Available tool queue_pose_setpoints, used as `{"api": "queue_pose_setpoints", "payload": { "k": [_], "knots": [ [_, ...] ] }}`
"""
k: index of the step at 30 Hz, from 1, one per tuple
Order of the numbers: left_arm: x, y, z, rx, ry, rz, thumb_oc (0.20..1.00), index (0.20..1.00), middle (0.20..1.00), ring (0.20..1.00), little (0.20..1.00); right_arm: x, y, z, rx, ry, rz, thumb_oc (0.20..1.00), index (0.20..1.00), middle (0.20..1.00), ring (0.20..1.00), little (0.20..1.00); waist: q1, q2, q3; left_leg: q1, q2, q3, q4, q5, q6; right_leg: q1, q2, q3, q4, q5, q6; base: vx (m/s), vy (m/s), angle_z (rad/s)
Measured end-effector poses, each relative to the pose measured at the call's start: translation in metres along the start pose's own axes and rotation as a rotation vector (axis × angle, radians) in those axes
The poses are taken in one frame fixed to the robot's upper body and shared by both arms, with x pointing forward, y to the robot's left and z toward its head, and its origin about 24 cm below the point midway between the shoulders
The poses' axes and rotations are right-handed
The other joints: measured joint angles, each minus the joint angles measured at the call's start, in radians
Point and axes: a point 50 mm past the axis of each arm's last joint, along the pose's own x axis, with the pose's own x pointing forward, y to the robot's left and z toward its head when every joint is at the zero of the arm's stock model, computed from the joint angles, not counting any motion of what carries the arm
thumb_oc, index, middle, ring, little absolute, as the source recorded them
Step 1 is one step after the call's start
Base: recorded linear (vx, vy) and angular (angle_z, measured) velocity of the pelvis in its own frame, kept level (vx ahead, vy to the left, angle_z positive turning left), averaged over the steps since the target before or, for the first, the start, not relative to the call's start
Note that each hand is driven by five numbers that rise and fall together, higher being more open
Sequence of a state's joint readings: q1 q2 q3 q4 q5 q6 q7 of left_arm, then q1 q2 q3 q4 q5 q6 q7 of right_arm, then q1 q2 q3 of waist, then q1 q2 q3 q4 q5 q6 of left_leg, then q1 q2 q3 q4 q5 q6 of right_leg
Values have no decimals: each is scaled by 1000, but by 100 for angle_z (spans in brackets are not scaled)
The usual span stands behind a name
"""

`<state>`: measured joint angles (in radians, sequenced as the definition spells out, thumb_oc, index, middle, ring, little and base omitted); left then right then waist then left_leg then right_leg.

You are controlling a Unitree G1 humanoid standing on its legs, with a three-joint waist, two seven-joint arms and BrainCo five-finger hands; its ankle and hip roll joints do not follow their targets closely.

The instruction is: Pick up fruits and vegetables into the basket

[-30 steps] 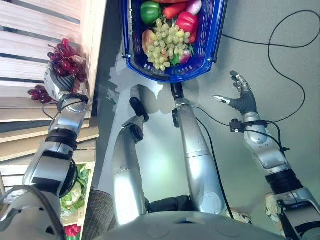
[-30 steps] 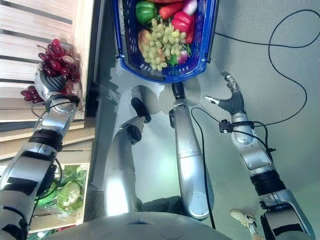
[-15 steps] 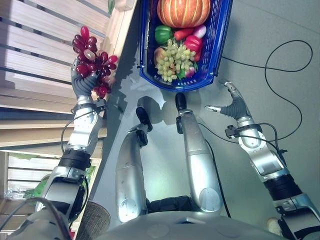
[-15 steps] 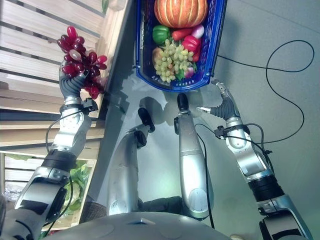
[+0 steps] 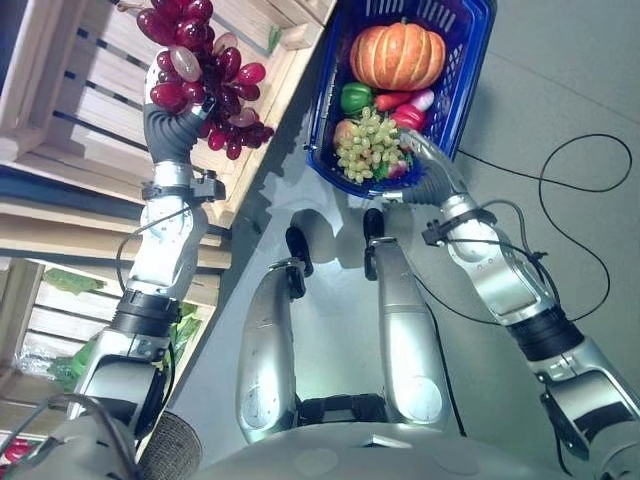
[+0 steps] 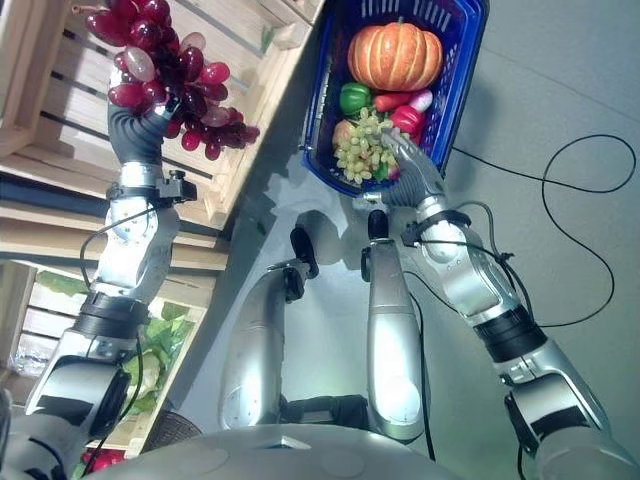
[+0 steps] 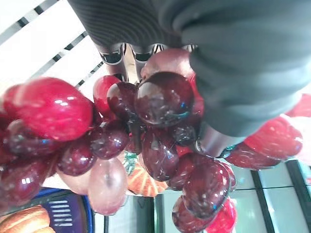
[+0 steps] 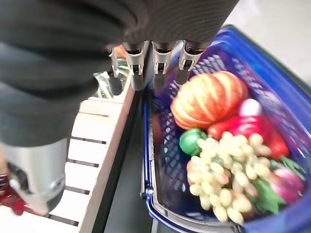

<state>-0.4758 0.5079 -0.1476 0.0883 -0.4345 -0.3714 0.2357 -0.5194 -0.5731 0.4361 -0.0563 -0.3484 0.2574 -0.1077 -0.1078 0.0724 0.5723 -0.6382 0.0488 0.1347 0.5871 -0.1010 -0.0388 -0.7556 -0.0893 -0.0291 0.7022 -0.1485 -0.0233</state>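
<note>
Our left hand [image 5: 168,128] was clenched round a bunch of red grapes [image 5: 200,52], held up in front of the wooden crate shelf [image 5: 90,120], well apart from the blue basket [image 5: 462,90]. Our right hand [image 5: 425,165], fingers straight, reached at the basket's near rim beside the green grapes [image 5: 368,150] and pumpkin [image 5: 397,56]. We judged the carry step under way; next, the bunch needed passing to the right hand.

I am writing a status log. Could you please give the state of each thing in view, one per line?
Left hand: shut on red grapes, raised beside the wooden crate.
Right hand: open, over the basket's near rim.
Blue basket: on the floor, holding pumpkin, green grapes and peppers.
</note>
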Motion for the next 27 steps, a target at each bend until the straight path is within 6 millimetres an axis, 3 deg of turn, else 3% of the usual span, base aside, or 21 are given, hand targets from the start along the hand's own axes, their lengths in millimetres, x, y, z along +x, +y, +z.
{"api": "queue_pose_setpoints", "payload": {
  "k": [6, 18, 27],
  "knots": [
    [9, -30, 8, -76, -8, -196, 200, 200, 200, 200, 200, 25, 3, 37, 24, -94, -34, 1000, 1000, 1000, 1000, 1000, 51, 2, 1, 4, -7, -21, -7, 18, -1, 11, -8, -21, 2, 3, -5, -19, -47, 12],
    [7, -75, 4, -163, 23, -316, 200, 200, 200, 200, 200, 34, 19, 75, 103, -279, -65, 1000, 1000, 1000, 1000, 1000, 67, 2, 1, 5, -18, -47, -18, 34, -4, 26, -23, -48, -3, 3, -6, -29, -47, 7],
    [4, -87, 0, -288, 67, -315, 200, 200, 200, 200, 200, 37, 30, 69, 231, -275, 47, 1000, 1000, 1000, 1000, 1000, 88, 2, 1, 5, -35, -64, -32, 51, 1, 32, -42, -68, -2, 2, -7, -23, -61, 9]
  ]
}}
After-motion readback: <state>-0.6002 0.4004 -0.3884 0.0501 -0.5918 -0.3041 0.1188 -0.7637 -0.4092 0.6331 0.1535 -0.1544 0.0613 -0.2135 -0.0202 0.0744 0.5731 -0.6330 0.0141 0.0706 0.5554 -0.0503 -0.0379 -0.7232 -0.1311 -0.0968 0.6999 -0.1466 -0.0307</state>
